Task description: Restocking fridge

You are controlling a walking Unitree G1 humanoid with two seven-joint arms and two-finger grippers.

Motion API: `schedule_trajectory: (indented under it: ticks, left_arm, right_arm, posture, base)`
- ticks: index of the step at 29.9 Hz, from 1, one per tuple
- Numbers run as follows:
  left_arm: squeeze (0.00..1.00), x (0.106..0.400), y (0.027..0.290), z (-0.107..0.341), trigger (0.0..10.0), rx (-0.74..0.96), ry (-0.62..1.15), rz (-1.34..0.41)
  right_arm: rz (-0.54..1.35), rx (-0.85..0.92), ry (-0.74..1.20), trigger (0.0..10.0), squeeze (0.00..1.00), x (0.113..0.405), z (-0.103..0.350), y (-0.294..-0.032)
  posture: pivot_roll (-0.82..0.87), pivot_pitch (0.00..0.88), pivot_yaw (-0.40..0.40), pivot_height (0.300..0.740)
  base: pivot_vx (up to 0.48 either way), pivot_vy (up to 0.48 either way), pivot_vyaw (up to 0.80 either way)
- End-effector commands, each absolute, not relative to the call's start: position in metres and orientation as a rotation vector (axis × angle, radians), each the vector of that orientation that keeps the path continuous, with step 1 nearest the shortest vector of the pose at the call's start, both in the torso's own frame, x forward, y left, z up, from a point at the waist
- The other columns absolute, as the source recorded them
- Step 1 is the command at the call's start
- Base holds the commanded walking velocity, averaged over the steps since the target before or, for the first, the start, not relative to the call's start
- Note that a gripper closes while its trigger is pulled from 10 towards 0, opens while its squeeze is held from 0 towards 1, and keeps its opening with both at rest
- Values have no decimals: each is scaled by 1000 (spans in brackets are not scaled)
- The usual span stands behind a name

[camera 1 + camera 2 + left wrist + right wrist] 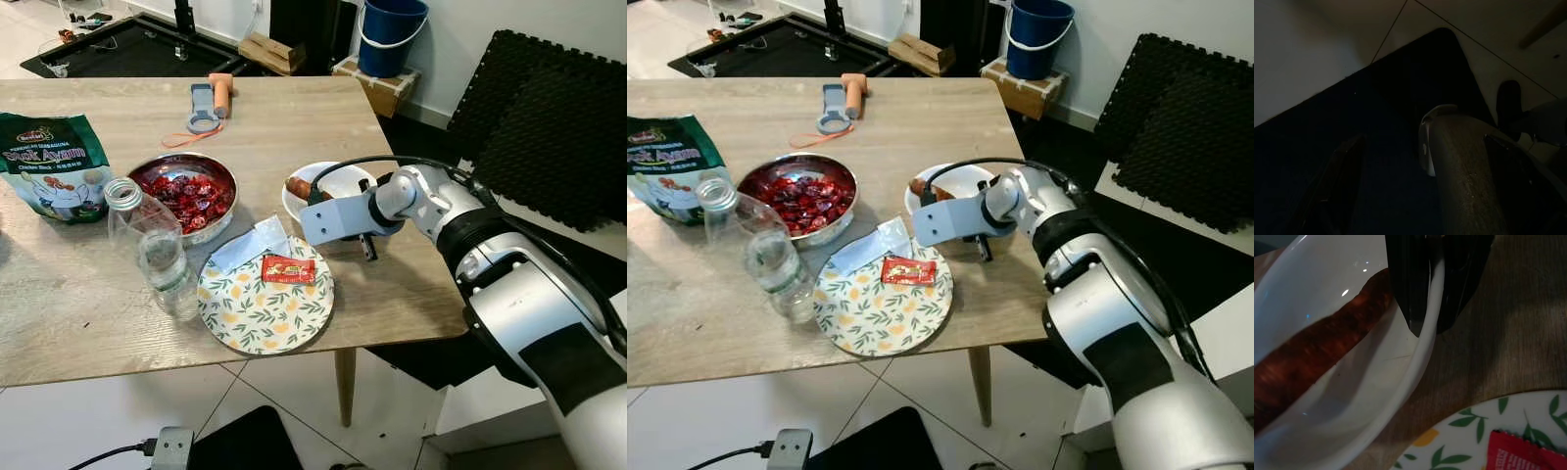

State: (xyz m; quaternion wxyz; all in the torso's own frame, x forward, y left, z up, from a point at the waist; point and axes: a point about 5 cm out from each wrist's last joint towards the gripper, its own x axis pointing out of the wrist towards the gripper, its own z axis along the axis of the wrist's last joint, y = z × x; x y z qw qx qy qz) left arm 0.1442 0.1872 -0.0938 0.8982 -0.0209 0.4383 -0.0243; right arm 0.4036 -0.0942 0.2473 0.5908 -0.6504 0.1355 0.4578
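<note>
A white bowl (pixel 351 180) stands near the right edge of the wooden table (pixel 88 313) with a brown sausage (pixel 297 186) in it. My right gripper (pixel 315 199) reaches in from the right and is low at the bowl's near rim. In the right wrist view the two black fingers (pixel 1408 289) straddle the rim (pixel 1422 350), one inside and one outside, shut on it beside the sausage (pixel 1317 352). The left arm hangs idle; in its dark wrist view two faint fingers (pixel 1339 186) stand wide apart over the floor.
A floral plate (pixel 255 318) with a red sachet (pixel 288 269) lies just left of the bowl. Further left are a steel bowl of red sweets (pixel 186 191), a clear bottle (pixel 162 259), and a green snack bag (pixel 49 166). Black foam mats (pixel 549 117) stand to the right.
</note>
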Motion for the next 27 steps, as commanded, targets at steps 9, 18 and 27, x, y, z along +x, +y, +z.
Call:
schedule_trajectory:
  ticks: [9, 18, 27]
  left_arm:
    - [0, 93, 179, -114, 10000, -58, 1151, -83]
    - [0, 103, 178, -112, 10000, -50, 1139, -90]
    - [0, 111, 176, -111, 10000, -39, 1120, -94]
  right_arm:
    - [1141, -1476, 400, 0, 0, 400, 249, -114]
    - [1104, -1345, 345, 0, 0, 398, 251, -145]
    - [985, -1251, 302, 0, 0, 397, 246, -174]
  posture:
    - [-37, 217, -87, 740]
    - [-60, 169, -76, 740]
    - [-59, 127, -73, 740]
  base:
    - [0, 0, 0]
    - [0, 0, 0]
    - [0, 0, 0]
